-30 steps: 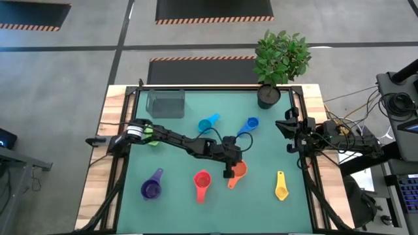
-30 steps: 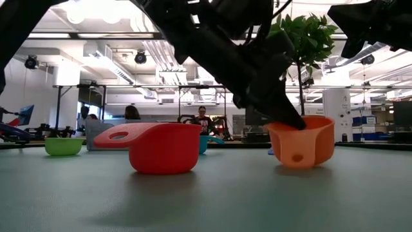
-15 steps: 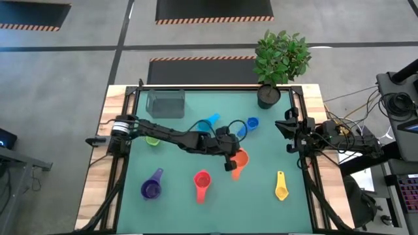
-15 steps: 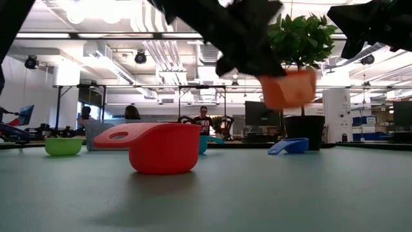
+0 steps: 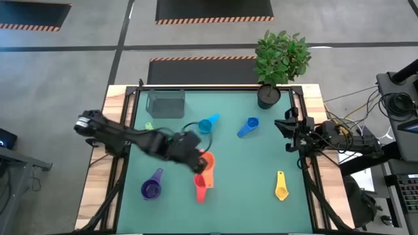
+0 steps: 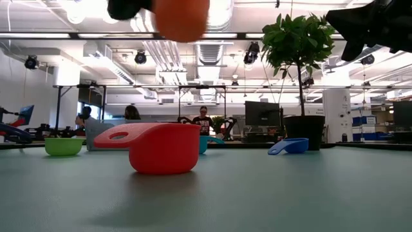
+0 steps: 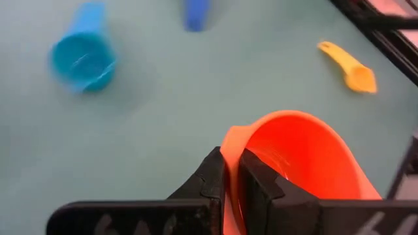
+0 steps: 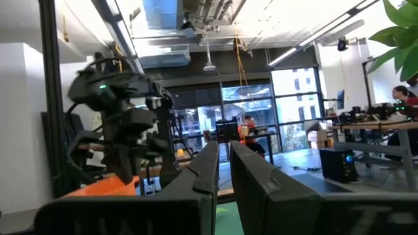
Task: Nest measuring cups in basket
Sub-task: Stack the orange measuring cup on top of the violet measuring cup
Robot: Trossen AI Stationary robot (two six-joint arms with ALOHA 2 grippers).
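My left gripper (image 5: pixel 198 164) is shut on the orange cup (image 5: pixel 206 161), high above the table and over the red cup (image 5: pixel 200 186); the low view shows the orange cup (image 6: pixel 182 16) at its top. The purple cup (image 5: pixel 151 188), yellow cup (image 5: pixel 281 186), light blue cup (image 5: pixel 208 123) and blue cup (image 5: pixel 248 126) lie on the mat. The green cup (image 5: pixel 149 126) is partly hidden by the arm. The grey basket (image 5: pixel 165 102) stands at the far left. My right gripper (image 5: pixel 287 128) is shut and empty at the right edge. My left gripper pinches the orange cup's side wall at the rim (image 7: pixel 230 145), one finger inside the bowl (image 7: pixel 256 177) and one outside (image 7: pixel 210 175). The cup is lifted clear of the table, with its opening showing in the wrist view.
A black pot (image 5: pixel 268 96) with a green plant (image 5: pixel 281 55) stands at the far right corner. A black frame (image 5: pixel 215 87) runs along the mat's edges. Bare mat lies between the red cup and the yellow cup.
My left gripper has lifted the orange cup off the mat, then carried it up and toward the table's left edge. The cup now hangs high over the red cup. The other cups have stayed in place.
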